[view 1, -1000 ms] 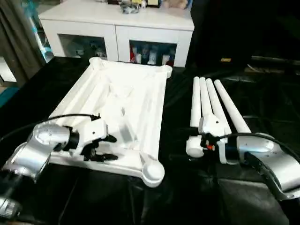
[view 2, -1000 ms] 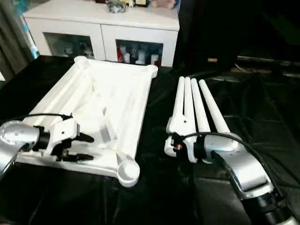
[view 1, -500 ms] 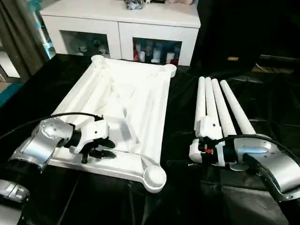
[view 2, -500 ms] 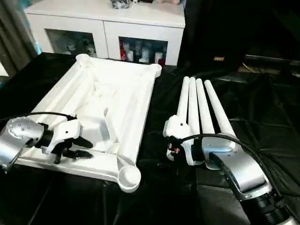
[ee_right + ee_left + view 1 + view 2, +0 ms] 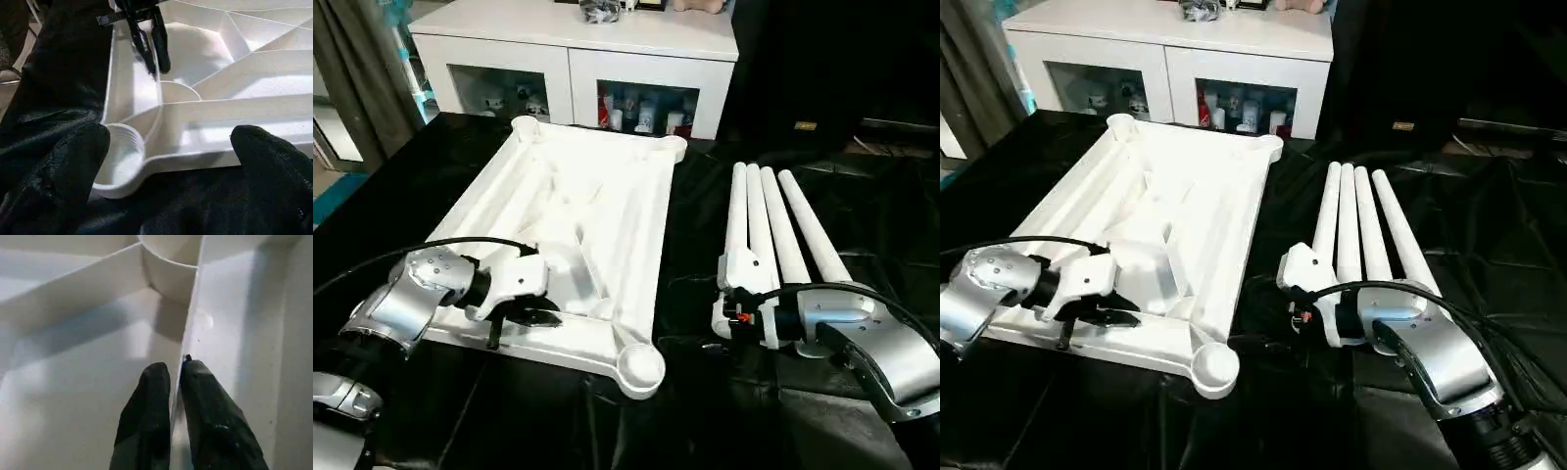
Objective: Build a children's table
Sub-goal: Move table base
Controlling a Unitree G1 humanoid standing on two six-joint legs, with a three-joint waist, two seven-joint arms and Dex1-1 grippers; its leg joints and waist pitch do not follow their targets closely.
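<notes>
Jaws of the left gripper [image 5: 174, 374] pinch a rib of the tabletop [image 5: 607, 215]; grip squarely. Right gripper [image 5: 168, 147], at 3 o'clock, gapes empty.

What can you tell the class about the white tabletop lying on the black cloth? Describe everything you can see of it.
The tabletop is white, glossy plastic, rectangular, lying upside down on the black cloth so its ribbed underside faces up. Thin ribs cross the inside, and round sockets sit at the corners, the nearest empty. The left gripper has its black fingers closed on a thin rib near the front edge. The four legs lie apart beside it.
</notes>
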